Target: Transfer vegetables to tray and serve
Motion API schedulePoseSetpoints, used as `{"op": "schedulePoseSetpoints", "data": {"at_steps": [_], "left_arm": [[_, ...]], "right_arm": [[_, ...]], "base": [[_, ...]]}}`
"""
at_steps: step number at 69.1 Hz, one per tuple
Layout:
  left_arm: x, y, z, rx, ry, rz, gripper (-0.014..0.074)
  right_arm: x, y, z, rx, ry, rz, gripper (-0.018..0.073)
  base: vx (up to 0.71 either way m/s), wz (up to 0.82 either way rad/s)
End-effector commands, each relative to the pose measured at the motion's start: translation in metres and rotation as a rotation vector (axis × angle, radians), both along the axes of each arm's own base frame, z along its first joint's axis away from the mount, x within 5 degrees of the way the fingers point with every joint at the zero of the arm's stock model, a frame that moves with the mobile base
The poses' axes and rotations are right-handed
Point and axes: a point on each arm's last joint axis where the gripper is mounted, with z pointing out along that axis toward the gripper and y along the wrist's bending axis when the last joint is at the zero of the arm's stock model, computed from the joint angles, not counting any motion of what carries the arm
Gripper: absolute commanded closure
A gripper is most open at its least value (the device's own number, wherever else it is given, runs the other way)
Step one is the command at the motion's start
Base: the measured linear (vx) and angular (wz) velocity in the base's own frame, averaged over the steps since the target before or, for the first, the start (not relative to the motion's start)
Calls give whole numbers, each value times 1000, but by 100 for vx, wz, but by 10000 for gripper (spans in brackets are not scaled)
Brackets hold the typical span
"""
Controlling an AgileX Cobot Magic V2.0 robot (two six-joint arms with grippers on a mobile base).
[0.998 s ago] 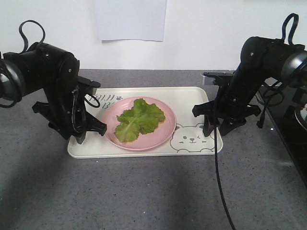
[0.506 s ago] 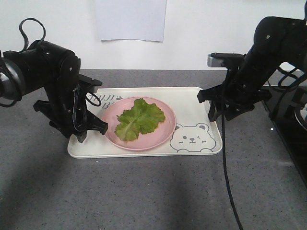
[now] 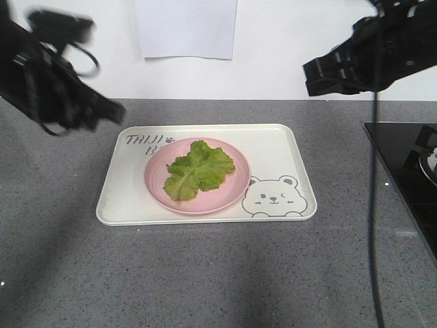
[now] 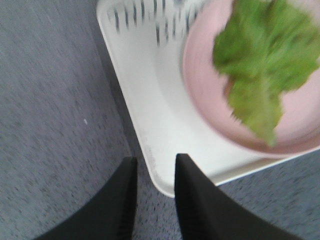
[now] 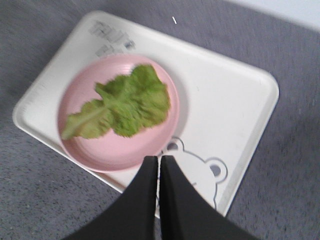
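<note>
Left pincer (image 4: 152, 200) is hovering slightly spread, holding nothing; right pincer (image 5: 159, 192) is pressed together, empty; crinkled green lettuce (image 3: 198, 169) is lying on the plate (image 3: 232, 191) in the tray (image 3: 273, 143).

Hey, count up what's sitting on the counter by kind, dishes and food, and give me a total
Trays: 1, the cream tray
Plates: 1, the pink plate on the tray
Lettuce leaves: 1, the lettuce leaf on the plate
Total: 3

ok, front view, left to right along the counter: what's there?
Left claw raised above the counter → tray edge → pink plate rim → lettuce leaf on the plate → bear drawing on the tray → black stovetop at the far right.
</note>
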Motion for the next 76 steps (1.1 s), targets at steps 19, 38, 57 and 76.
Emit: {"op": "schedulePoseSetpoints", "data": {"at_steps": [19,38,57,76], "left_arm": [[-140,50,100,-257,-633,-60,560],[-210,75,-24,-300,-686,-78,575],[-223,76,-84,-391,-715,-76,575],[-223,76,-83,-396,-729,-76,575]], "right_arm": [[-144,-36,-26,16,-445,-61,565],[-213,-58,-106,66,-575,-199,565],[-218,-59,-127,70,-527,-202,565],[-218,-58,-128,69,-511,-193,565]], "base": [[0,0],[0,0],[0,0],[0,0]]}}
